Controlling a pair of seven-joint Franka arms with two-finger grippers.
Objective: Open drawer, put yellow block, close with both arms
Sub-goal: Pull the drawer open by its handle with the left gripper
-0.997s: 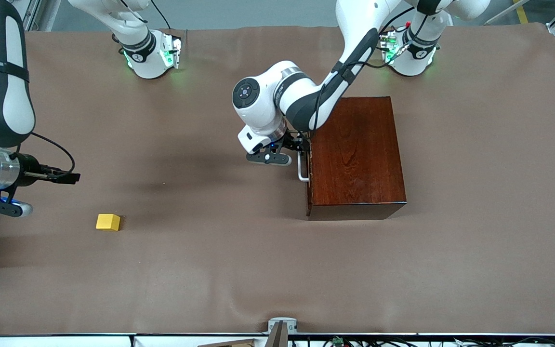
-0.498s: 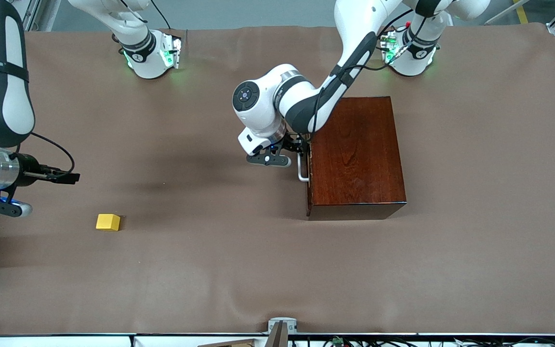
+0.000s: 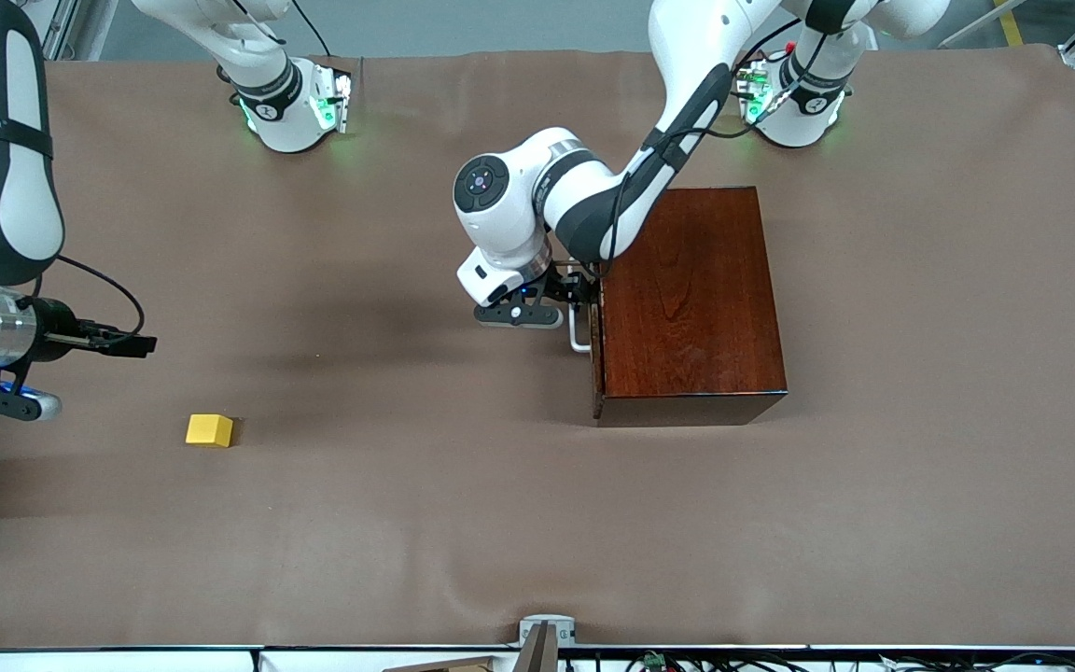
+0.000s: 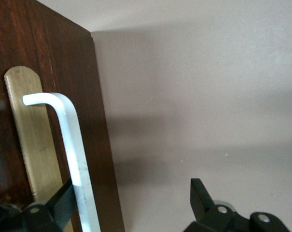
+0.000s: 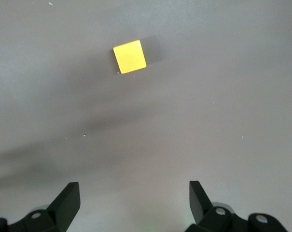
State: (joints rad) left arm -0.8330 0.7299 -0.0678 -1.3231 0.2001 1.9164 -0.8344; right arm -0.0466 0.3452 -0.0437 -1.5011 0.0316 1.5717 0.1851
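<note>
The dark mahogany box (image 3: 691, 294) stands mid-table, toward the left arm's end. Its drawer front (image 4: 44, 53) carries a white U-shaped handle (image 3: 579, 334), which also shows in the left wrist view (image 4: 73, 145). The drawer is out by only a narrow gap. My left gripper (image 3: 578, 289) (image 4: 131, 203) is open at the handle, with one finger (image 4: 61, 200) between the handle and the drawer front. The yellow block (image 3: 209, 430) (image 5: 130, 56) lies on the cloth toward the right arm's end. My right gripper (image 3: 139, 344) (image 5: 133, 203) is open and empty, up over bare cloth beside the block.
A brown cloth (image 3: 463, 523) covers the whole table. The two green-lit arm bases (image 3: 295, 112) (image 3: 794, 98) stand along the edge farthest from the front camera. A small grey mount (image 3: 545, 630) sits at the nearest edge.
My left gripper has shifted a little toward the right arm's end, and the handle and drawer front came with it. The right arm and the block have not moved.
</note>
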